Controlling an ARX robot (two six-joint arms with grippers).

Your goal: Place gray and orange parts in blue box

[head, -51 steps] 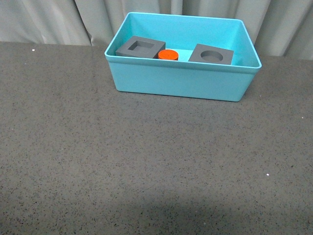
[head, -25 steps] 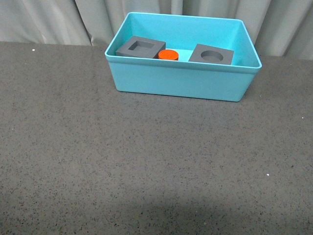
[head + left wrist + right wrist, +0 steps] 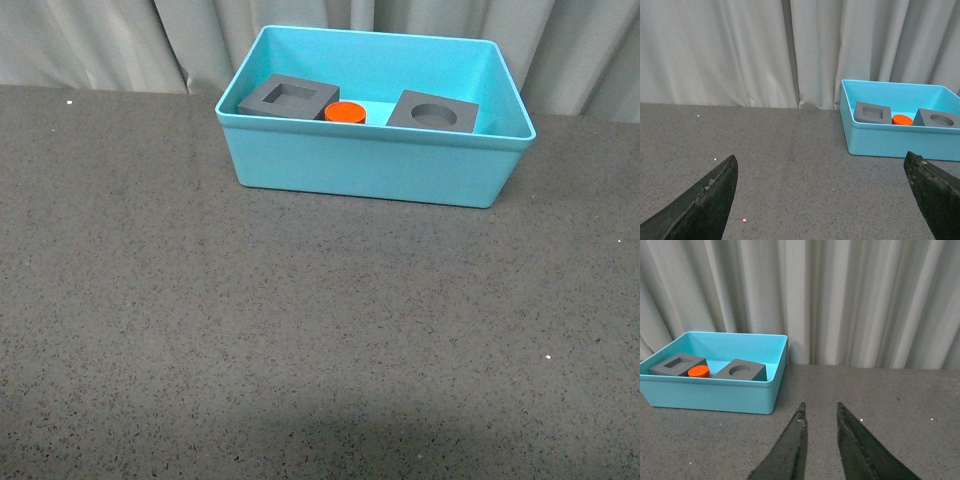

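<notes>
The blue box (image 3: 370, 170) sits on the dark tabletop (image 3: 300, 330), close to the gray curtain (image 3: 100, 40) at the back. All three parts are inside it. The gray cube with the square hole (image 3: 288, 98) is at one end of the box. The gray cube with the round hole (image 3: 433, 111) is nearer the other end. The orange cylinder (image 3: 345, 112) stands between the two cubes, right next to the square-hole cube and a little apart from the round-hole one. Only its flat orange top and a bit of its side show over the box wall.

No arm shows in the front view.

In the left wrist view, the left jaws (image 3: 825, 200) are spread wide open and hold nothing. The blue box (image 3: 900, 142) is well ahead of them, off toward one jaw tip, and the same three parts show inside it.

In the right wrist view, the right jaws (image 3: 820, 415) are almost shut, with just a thin gap between the tips, and nothing is in them. The blue box (image 3: 715, 395) is ahead of these jaws and off to the side, far from the tips. Both sets of jaws are over bare tabletop, away from the box
</notes>
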